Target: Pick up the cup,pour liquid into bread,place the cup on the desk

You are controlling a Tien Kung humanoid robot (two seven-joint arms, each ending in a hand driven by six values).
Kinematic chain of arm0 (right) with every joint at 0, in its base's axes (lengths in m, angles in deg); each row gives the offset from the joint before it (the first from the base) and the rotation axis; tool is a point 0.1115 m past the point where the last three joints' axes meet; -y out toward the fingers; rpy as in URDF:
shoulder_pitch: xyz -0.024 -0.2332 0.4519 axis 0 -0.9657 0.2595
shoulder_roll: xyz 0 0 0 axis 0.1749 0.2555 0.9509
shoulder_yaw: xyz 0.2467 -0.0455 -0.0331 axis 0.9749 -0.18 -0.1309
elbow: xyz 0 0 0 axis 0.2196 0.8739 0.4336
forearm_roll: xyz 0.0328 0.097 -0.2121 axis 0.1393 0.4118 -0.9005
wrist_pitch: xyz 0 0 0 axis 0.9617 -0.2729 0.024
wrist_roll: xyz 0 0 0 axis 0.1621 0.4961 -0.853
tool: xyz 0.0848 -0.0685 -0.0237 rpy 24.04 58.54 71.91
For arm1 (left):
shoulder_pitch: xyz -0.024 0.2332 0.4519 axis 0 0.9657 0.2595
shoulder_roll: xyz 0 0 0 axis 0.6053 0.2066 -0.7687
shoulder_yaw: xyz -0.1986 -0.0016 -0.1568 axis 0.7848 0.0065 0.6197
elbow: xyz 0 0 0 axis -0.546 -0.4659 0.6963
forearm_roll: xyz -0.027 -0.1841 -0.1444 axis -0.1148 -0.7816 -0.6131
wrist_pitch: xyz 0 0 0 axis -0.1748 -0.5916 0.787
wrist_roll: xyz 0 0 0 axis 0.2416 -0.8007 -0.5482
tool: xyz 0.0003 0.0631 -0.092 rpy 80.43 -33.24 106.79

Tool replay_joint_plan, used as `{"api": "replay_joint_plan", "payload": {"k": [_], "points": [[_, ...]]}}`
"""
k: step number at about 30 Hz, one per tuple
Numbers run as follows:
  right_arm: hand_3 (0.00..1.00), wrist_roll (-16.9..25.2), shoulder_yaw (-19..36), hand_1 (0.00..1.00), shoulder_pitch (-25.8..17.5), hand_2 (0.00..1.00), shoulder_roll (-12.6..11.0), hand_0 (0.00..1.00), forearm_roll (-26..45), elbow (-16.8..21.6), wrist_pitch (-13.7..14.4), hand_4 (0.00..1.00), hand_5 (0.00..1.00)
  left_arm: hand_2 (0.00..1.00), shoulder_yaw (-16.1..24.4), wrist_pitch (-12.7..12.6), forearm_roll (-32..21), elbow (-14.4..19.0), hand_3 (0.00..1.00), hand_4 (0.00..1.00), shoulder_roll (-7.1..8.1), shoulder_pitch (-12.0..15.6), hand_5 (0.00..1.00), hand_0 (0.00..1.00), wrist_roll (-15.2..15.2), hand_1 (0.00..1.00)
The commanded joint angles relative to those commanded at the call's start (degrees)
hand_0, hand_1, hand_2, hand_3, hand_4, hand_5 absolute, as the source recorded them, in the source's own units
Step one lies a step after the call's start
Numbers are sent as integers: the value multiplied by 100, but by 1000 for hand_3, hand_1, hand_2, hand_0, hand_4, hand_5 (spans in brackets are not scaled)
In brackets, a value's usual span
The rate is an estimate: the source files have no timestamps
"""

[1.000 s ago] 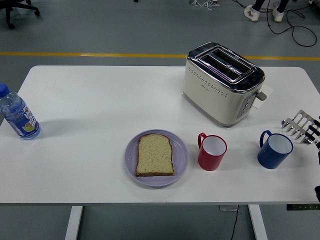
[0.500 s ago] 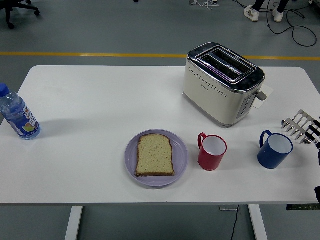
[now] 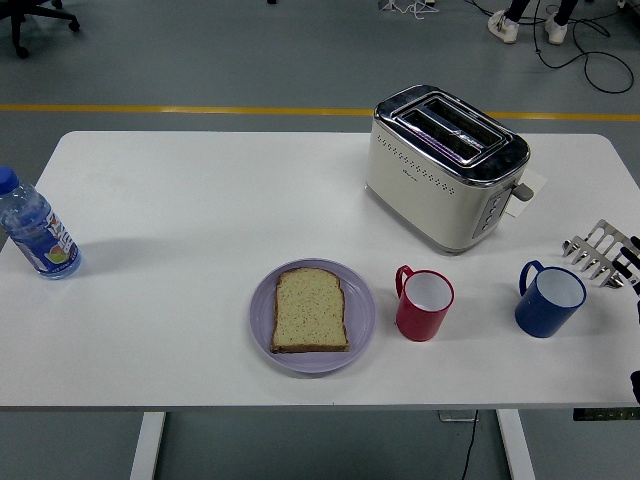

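A red cup (image 3: 425,304) stands upright on the white table (image 3: 200,200), just right of a lilac plate (image 3: 363,318) that carries one slice of bread (image 3: 310,309). Further right stands a blue cup (image 3: 549,299), handle to the left. Both cups look empty from above. Only black slivers of my right hand (image 3: 634,382) show at the picture's right edge, right of the blue cup and apart from it. The left arm is out of view.
A cream and chrome toaster (image 3: 446,165) stands behind the cups. A metal toast rack (image 3: 598,252) sits at the right edge, and a water bottle (image 3: 36,229) stands at the far left edge. Beyond the table is grey floor with a yellow line.
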Motion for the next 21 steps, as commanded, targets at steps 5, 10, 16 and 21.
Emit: {"api": "replay_joint_plan", "payload": {"k": [5,10,16,21], "points": [[614,120,-3,646,1,674,4,670,107,-6,56,467,447,663,17,1,11,0,563,332,1,-6,837,639,0,649],[614,146,-3,646,7,674,13,670,115,-10,61,467,447,663,30,2,22,1,563,332,3,-12,837,639,-1,649],[615,183,2,644,-7,674,21,667,157,-27,64,467,442,663,29,2,27,3,563,332,4,0,837,639,-1,648],[615,195,15,644,-13,674,24,666,168,-28,53,468,462,664,35,3,39,7,563,332,7,6,837,639,0,649]]}}
